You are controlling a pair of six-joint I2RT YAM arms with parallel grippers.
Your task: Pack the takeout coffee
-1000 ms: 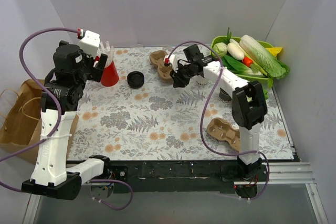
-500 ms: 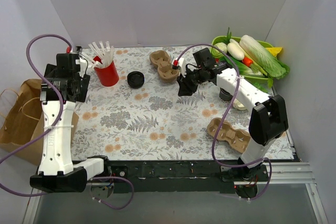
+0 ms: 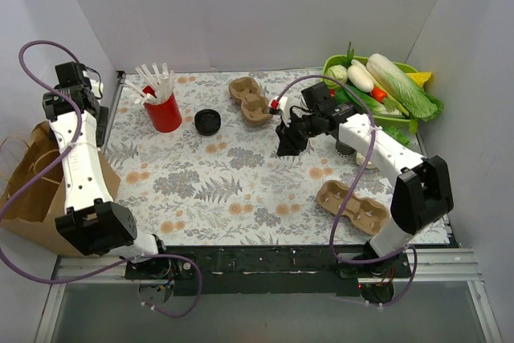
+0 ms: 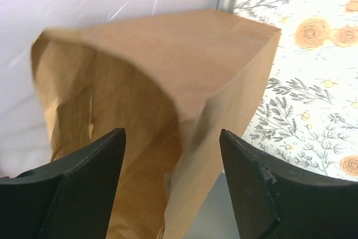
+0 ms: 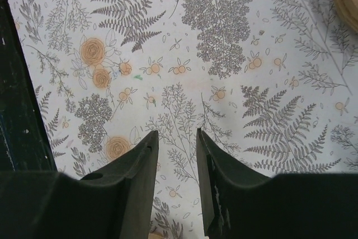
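the white paper cup sat right of centre in the top view. it was mostly hidden behind the right forearm, so only a dark and whitish sliver showed, and i could not tell whether it was open or capped. a black round lid lay by itself on the floral tablecloth, left of centre and well apart from the cup. one tan two-cup carrier rested at the upper middle of the cloth with both wells bare. a second carrier lay at the lower right, near the front edge and below the cup, with nothing in it either.

the right gripper hung over bare cloth, below and to the right of the upper carrier and touching nothing. in the right wrist view its fingers stood only narrowly parted, with just fern print between them, so it was released and empty.

the left gripper was at the far left of the scene, off the cloth, pointing down at the gaping mouth of the brown paper bag. its jaws were spread wide and grasped nothing. the bag stood against the left wall beside the table's edge.

a red cup of white straws stood upright at the upper left of the cloth, just left of the lid. a green basket of vegetables filled the upper right corner.
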